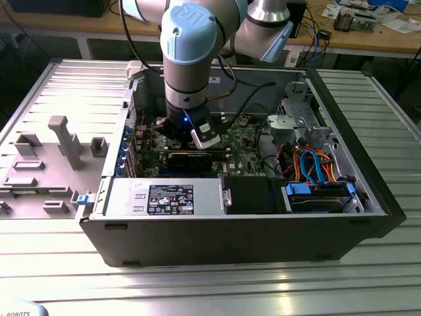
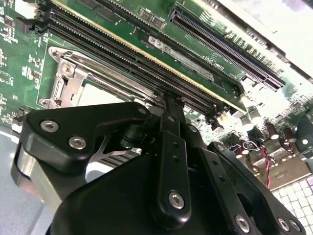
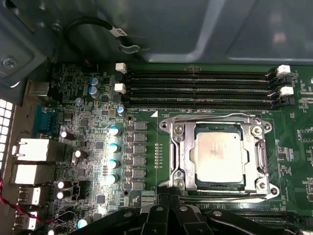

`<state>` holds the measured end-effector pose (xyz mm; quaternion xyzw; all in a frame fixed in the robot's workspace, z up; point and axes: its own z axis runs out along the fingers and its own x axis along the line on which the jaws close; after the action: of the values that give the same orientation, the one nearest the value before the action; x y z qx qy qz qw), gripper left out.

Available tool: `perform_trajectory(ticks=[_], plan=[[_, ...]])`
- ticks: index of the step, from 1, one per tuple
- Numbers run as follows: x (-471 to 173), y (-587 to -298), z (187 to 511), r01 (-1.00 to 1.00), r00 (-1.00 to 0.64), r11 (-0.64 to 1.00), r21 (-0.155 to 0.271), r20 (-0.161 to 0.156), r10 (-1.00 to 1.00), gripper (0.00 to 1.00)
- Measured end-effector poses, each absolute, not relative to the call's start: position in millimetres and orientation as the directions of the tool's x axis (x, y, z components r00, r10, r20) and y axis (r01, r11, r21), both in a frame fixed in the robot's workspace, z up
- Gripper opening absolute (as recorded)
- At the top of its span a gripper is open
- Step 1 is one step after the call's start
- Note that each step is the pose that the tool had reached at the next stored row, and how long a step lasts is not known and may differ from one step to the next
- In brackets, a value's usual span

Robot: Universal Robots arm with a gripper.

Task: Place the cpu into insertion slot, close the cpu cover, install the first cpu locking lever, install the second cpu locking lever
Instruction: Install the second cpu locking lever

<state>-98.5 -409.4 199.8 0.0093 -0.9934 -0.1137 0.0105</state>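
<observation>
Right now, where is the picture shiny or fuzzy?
In the first wrist view, light glints off the dull silver-beige square cpu and the silver metal frame cpu cover. In the second wrist view, the close black gripper looks soft, and the corner beyond the board is washed out.

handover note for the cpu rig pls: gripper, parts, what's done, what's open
Gripper: low over the motherboard inside the case, beside the socket; holding nothing that I can see; fingers shut.
Cpu: seated in the insertion slot.
Cpu cover: down flat around the chip.
Locking levers: wire bars run along two socket edges; whether latched, cannot tell.
Left: confirm both levers.
</observation>
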Motion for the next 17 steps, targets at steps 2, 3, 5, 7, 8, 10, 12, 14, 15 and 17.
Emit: perform_trajectory(ticks=[2,3,5,7,8,10,12,14,15,17], plan=[[-99.6,-408.5,199.3,-0.016,-1.0,0.973,0.23,0.019,-0.021,0.11],[-100.2,-407.8,198.8,-0.016,-1.0,0.973,0.232,0.019,-0.021,0.11],[-100.7,-406.9,198.3,-0.016,-1.0,0.972,0.234,0.019,-0.021,0.11],[-101.2,-406.1,198.0,-0.016,-1.0,0.972,0.235,0.019,-0.021,0.11],[-101.5,-406.0,198.0,-0.016,-1.0,0.972,0.235,0.019,-0.021,0.11],[-101.9,-405.3,198.0,-0.016,-1.0,0.972,0.234,0.019,-0.021,0.11],[-103.1,-404.8,199.9,-0.016,-1.0,0.972,0.234,0.018,-0.021,0.11],[-104.5,-404.7,204.2,-0.016,-1.0,0.972,0.234,0.019,-0.021,0.11],[-104.9,-404.7,206.8,-0.016,-1.0,0.972,0.234,0.019,-0.02,0.11],[-105.6,-404.7,213.0,-0.016,-1.0,0.972,0.234,0.019,-0.02,0.11]])
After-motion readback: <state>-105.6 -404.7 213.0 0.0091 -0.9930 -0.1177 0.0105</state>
